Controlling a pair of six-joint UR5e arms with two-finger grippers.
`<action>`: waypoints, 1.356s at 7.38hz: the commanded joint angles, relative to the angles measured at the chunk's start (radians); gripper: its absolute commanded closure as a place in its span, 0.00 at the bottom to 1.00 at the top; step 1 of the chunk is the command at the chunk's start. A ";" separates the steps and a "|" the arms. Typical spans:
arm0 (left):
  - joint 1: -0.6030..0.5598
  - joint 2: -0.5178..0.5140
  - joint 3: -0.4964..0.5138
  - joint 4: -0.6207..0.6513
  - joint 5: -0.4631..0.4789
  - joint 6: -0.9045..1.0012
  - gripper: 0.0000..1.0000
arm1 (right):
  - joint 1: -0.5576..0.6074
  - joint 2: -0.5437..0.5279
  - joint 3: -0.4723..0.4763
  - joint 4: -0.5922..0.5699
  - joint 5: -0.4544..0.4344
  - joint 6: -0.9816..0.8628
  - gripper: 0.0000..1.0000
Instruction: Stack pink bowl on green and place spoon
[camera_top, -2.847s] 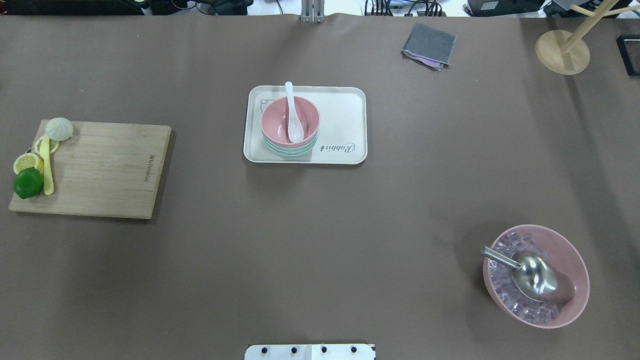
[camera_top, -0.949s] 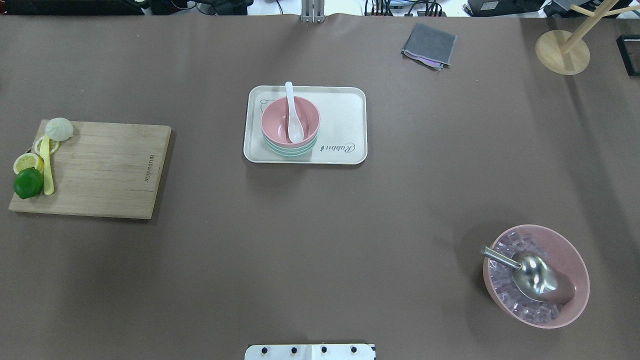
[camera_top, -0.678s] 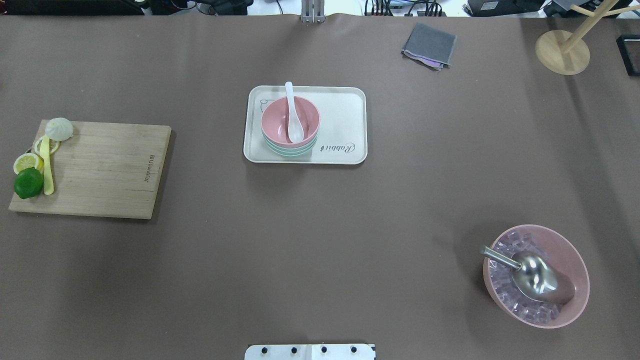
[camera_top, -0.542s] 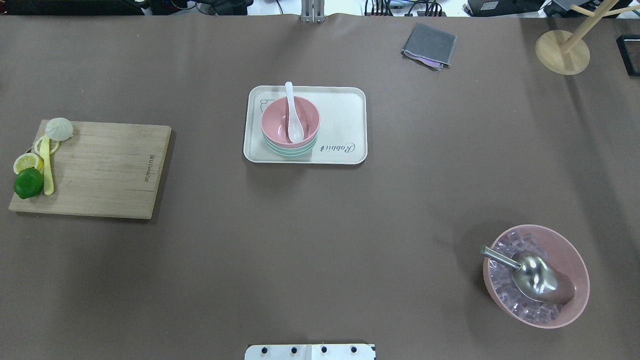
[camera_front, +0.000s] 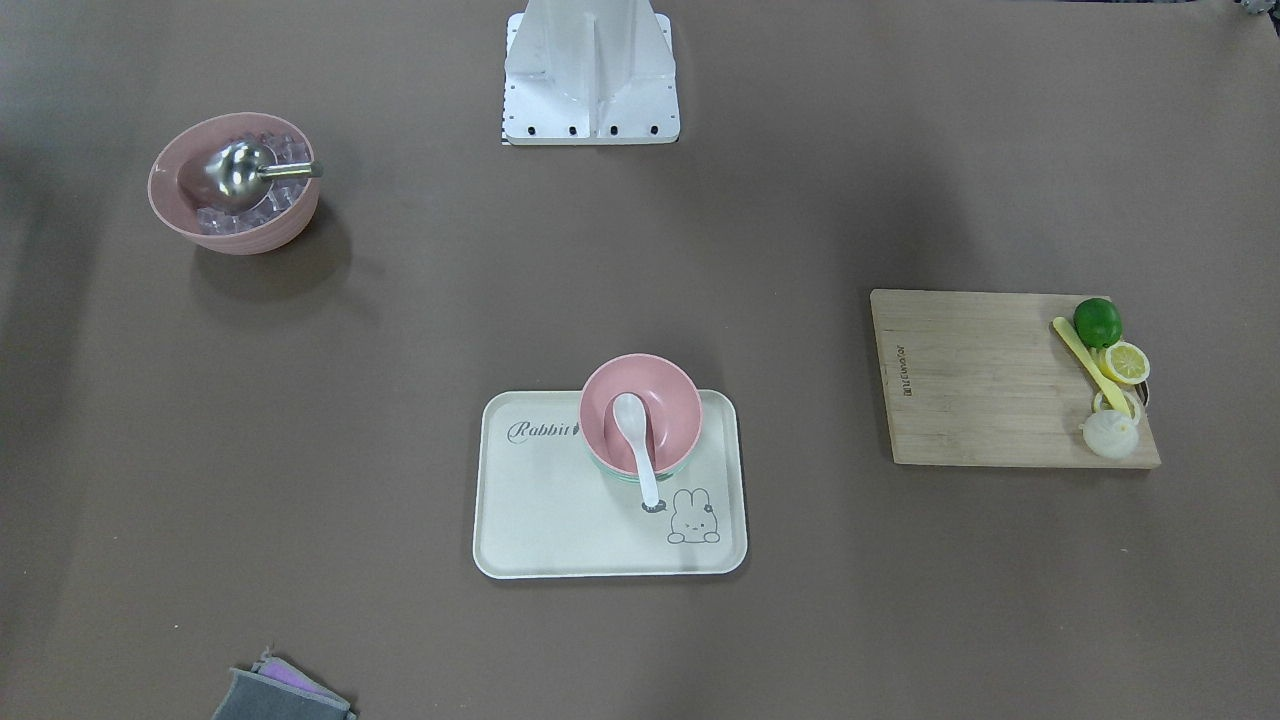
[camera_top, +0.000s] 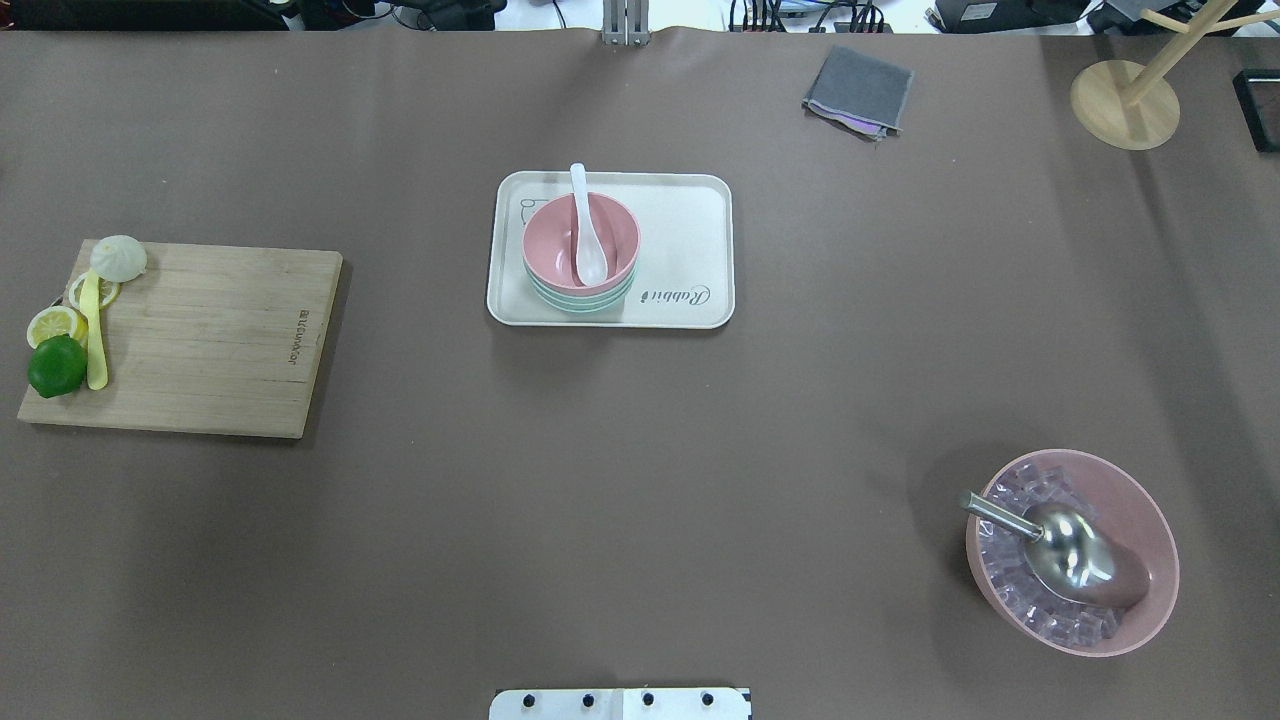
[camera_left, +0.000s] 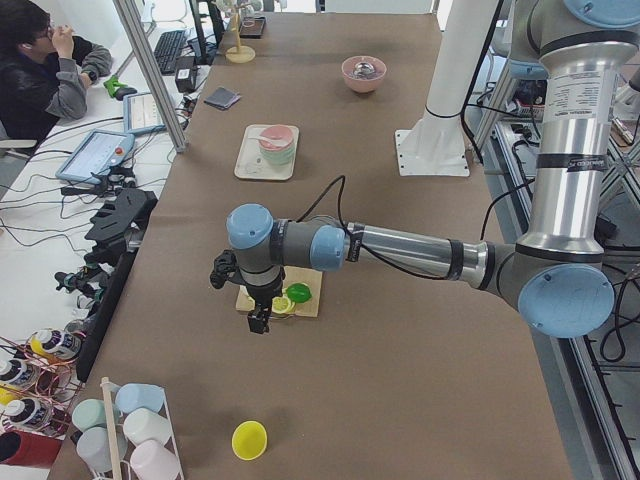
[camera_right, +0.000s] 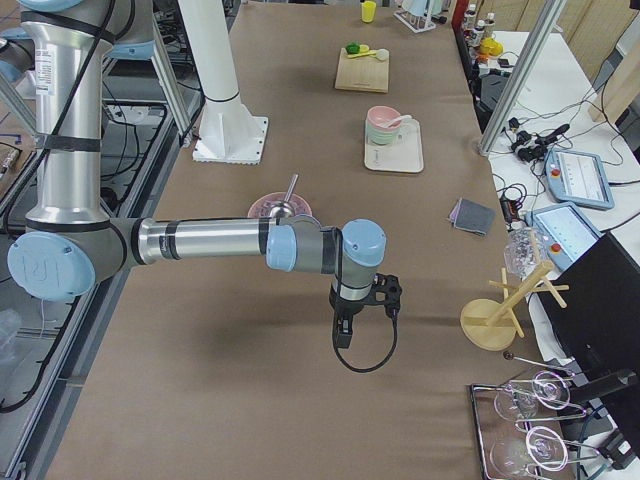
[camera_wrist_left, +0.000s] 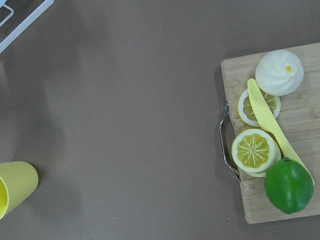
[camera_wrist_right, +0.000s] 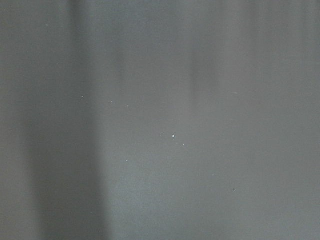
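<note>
Pink round bowl (camera_top: 610, 235) sits on the green round bowl (camera_top: 580, 301), white spoon (camera_top: 581, 225) inside (handle toward 12 o'clock). Left fingers (camera_left: 258, 322), right fingers (camera_right: 341, 337): can't tell.

Even light, soft shadows, sharp.

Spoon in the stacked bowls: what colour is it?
The spoon is white, seen best in the front-facing view.
</note>
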 joint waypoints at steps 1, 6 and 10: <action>0.000 0.000 0.000 -0.006 0.000 0.000 0.00 | 0.000 -0.001 0.000 0.002 0.000 0.000 0.00; 0.000 0.002 -0.005 -0.009 -0.009 -0.002 0.00 | 0.000 -0.004 0.014 0.012 0.003 0.000 0.00; 0.000 0.002 -0.012 -0.010 -0.011 -0.002 0.00 | 0.000 -0.004 0.014 0.032 0.017 0.002 0.00</action>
